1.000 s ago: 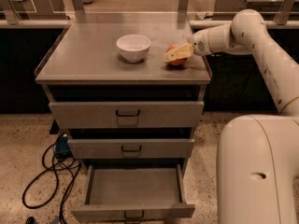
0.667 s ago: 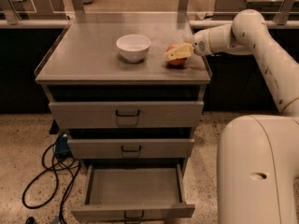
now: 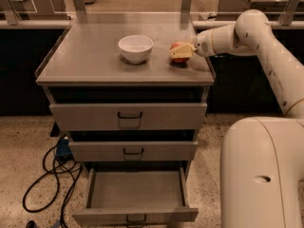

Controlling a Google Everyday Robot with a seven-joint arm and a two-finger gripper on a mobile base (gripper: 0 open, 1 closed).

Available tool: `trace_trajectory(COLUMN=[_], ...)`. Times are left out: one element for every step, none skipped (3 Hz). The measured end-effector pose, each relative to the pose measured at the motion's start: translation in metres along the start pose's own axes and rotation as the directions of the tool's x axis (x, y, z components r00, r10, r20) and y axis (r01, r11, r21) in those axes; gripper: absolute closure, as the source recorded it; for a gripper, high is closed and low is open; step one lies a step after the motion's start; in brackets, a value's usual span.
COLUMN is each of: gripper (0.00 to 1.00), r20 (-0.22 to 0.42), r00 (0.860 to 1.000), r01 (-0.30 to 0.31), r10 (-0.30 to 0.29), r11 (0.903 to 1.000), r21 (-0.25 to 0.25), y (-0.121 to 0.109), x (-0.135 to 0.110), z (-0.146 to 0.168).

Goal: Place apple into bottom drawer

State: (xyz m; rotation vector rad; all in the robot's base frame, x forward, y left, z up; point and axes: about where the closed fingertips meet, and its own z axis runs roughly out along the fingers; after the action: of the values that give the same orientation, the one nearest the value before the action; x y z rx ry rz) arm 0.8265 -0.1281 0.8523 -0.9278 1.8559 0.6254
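Note:
The apple (image 3: 175, 46), small and red-orange, rests on the grey cabinet top (image 3: 90, 61) at its right side, right of the white bowl (image 3: 136, 48). My gripper (image 3: 180, 53) reaches in from the right and is at the apple, its beige tip covering the apple's front and right. The bottom drawer (image 3: 135, 190), lowest of three, is pulled out and shows an empty grey tray with a black handle on its front.
The two upper grey drawers (image 3: 128, 116) are closed. Black cables and a blue device (image 3: 61, 148) lie on the speckled floor at the left. My white base (image 3: 263, 175) fills the lower right. Railings and tables stand behind the cabinet.

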Motion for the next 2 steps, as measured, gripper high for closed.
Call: trace_trajectory(gripper=[0.88,1.0], r20=[-0.001,-0.031], r00=[1.0,0.999], r01=[0.0,0.013], r10=[0.0,-0.013], r11=[1.0,0.9999], r21=[-0.001,0.005], y=[0.0,0.014], x=[0.0,-0.013], z=[0.001,-0.007])
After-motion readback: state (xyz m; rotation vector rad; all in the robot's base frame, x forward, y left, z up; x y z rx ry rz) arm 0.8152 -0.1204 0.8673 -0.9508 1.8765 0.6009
